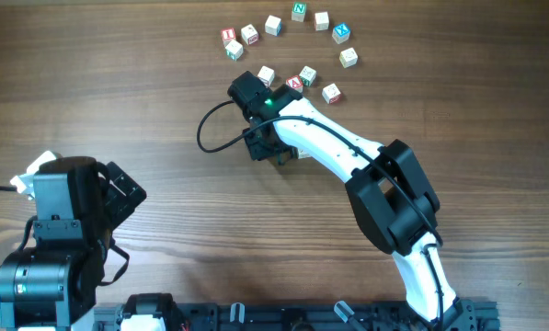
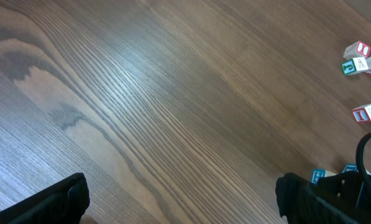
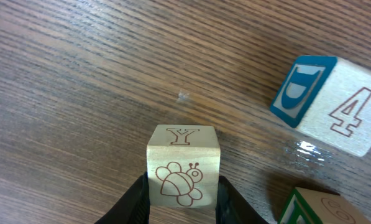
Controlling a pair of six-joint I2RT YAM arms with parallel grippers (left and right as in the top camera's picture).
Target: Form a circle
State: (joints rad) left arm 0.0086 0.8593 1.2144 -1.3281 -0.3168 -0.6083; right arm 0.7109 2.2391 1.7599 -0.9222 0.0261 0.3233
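A placing step is judged to be in hand. A small pale wooden cube printed with a Y and an outlined bee (image 3: pixel 184 165) is clasped between the fingers of the right gripper (image 3: pixel 182 200), low over the brown wooden desk (image 1: pixel 118 83). Whether it rests on the wood cannot be told. An unfinished ring of small pale wooden alphabet cubes with red, green and blue letters (image 1: pixel 273 25) is seen toward the far edge of the desk, right of centre, and its near side looks uneven and bunched. Just beside the held cube lie a pale cube with a blue-framed face and an outlined 4 (image 3: pixel 325 102) and a green-edged cube (image 3: pixel 316 208). Next, the held cube would need to be set down beside these two cubes, apart from the ring, and let go without nearby cubes being nudged. The right arm (image 1: pixel 334 142) is stretched from the near right edge toward the ring, wrist bent down. The left gripper (image 2: pixel 185 205) is spread wide and empty over bare wood, and the left arm (image 1: pixel 62 221) is folded at the near left corner.
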